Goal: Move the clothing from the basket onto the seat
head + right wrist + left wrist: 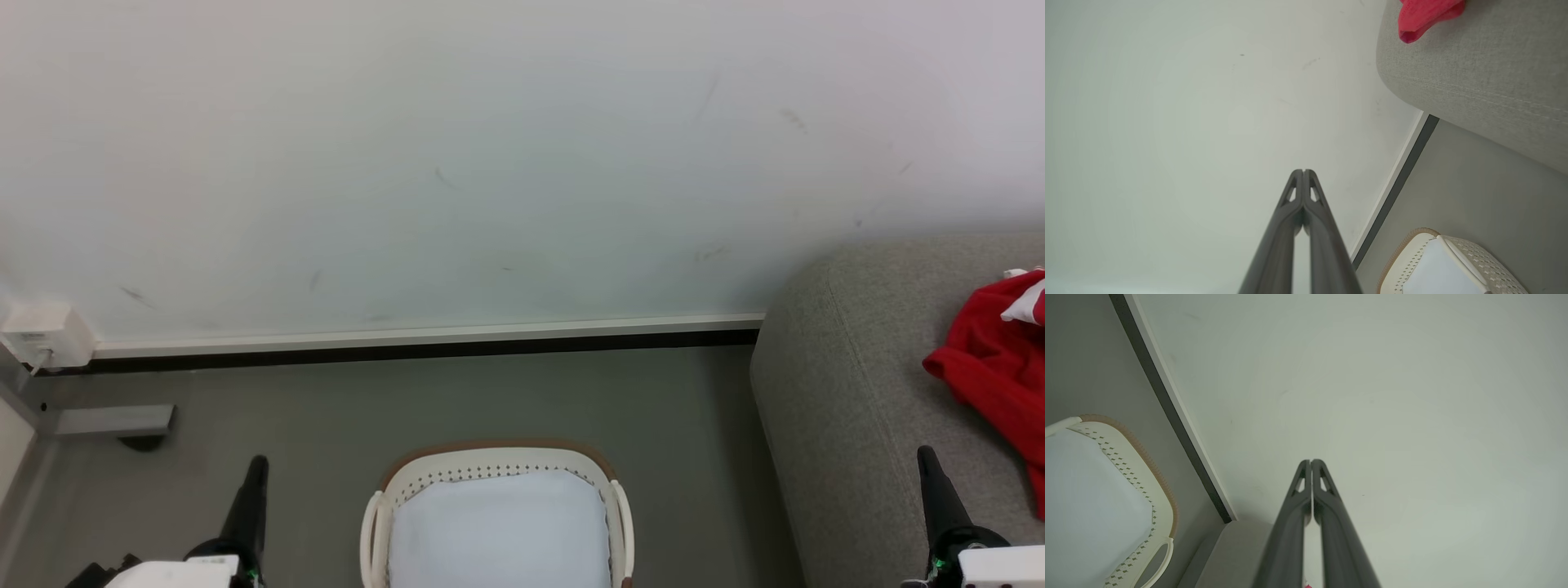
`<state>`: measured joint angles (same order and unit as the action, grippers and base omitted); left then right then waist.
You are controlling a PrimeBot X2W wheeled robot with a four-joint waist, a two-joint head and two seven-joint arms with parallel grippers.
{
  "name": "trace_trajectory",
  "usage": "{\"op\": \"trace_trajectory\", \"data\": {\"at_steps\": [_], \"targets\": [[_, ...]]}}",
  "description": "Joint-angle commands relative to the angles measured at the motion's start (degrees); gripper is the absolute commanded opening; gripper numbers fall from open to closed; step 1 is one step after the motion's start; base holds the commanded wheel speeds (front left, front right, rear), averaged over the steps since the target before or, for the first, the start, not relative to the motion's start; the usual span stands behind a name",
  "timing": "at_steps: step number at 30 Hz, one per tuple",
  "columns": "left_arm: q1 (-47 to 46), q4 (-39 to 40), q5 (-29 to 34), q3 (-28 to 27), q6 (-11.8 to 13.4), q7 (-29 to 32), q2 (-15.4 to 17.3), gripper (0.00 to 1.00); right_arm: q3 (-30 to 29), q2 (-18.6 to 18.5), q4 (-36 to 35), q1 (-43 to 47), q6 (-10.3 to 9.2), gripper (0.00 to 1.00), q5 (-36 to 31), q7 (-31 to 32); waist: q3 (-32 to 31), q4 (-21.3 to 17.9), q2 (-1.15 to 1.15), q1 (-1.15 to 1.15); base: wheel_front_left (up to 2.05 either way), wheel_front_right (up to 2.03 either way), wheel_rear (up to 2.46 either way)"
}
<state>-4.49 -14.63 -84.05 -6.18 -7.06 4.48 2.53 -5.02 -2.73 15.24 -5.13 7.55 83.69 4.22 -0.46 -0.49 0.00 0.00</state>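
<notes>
At the bottom centre, the basket (pixel 498 457) stands on the grey floor (pixel 326 416) with a white pad (pixel 500 531) inside. Red clothing (pixel 992 359) lies on the sofa (pixel 849 392) at the right edge. The left gripper (pixel 258 464) at lower left and the right gripper (pixel 925 453) at lower right have their fingers pressed together.

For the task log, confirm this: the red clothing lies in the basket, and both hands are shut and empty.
One thing is wrong: the clothing lies on the seat, not in the basket, as the head view shows. The left hand and right hand are shut and empty.
</notes>
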Motion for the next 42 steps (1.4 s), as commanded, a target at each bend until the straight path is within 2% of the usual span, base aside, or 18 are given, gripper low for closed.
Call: {"op": "trace_trajectory", "data": {"at_steps": [1, 20, 42], "targets": [[-0.95, 0.29, -1.48, -0.16, -0.32, 0.33, 0.50, 0.00, -0.36, -0.40, -0.45, -0.81, -0.10, 0.00, 1.52, 0.53, 0.05, 0.04, 0.00, 0.00, 0.00, 0.00, 0.00], [-2.10, 0.66, -8.93, -0.45, -0.62, 2.31, 0.56, 0.00, -1.67, -0.40, -1.50, -1.44, -0.12, 0.00, 9.13, 2.40, 0.63, 0.49, 0.00, 0.00, 0.00, 0.00, 0.00], [-2.06, 0.67, -8.74, -0.43, -0.57, 2.28, 0.54, 0.00, -1.67, -0.35, -1.42, -1.43, -0.12, 0.00, 8.77, 2.47, 0.63, 0.49, 0.00, 0.00, 0.00, 0.00, 0.00]]}}
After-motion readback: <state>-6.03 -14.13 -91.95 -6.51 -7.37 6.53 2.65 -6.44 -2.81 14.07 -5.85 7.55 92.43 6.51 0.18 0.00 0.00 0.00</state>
